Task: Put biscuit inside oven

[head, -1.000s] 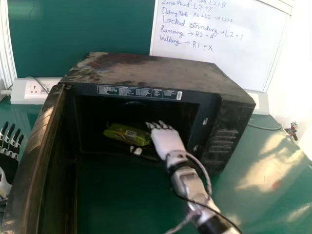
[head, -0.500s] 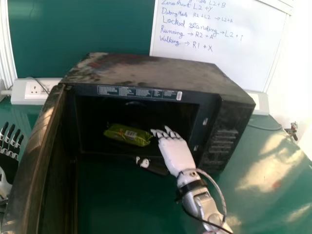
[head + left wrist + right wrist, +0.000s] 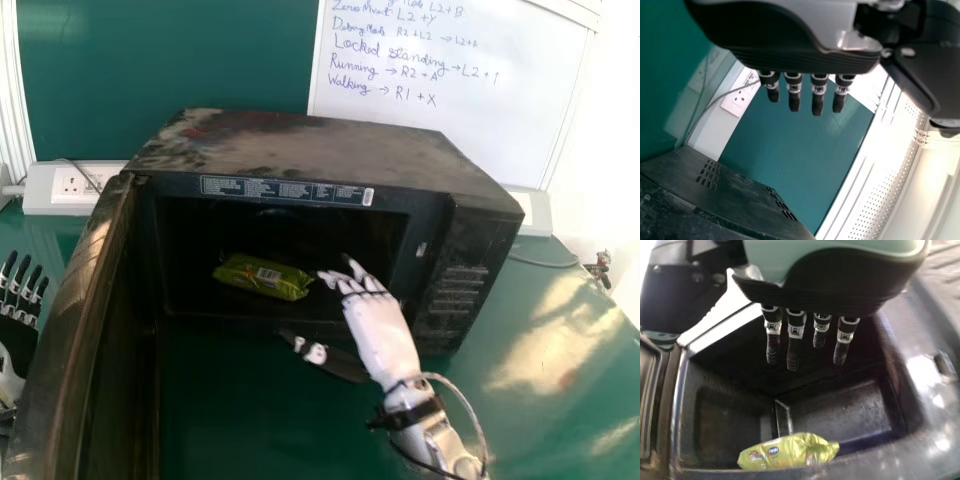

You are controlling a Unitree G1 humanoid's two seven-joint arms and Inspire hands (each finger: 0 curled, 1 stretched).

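Biscuit packet (image 3: 262, 278), green and lying on its broad side, rests inside the dark oven (image 3: 300, 148), on the floor of the cavity, as our head view looks down through the opening. Our right hand (image 3: 378, 330) is at the oven's mouth, open and gripping nothing, its fingers extended and its thumb lower down, in front of the opening. In the head view the fingertips appear just beside the packet's right end; our right wrist view shows them apart from it. The oven stands on a green counter (image 3: 540, 340), its door (image 3: 85, 265) swung open on our left. Beyond the door, at the left edge of the head view, is our left hand (image 3: 14, 345), also open, its fingers straight. Behind the oven are a socket panel (image 3: 100, 180), a green board (image 3: 160, 60) and a whiteboard (image 3: 460, 130) with handwriting.
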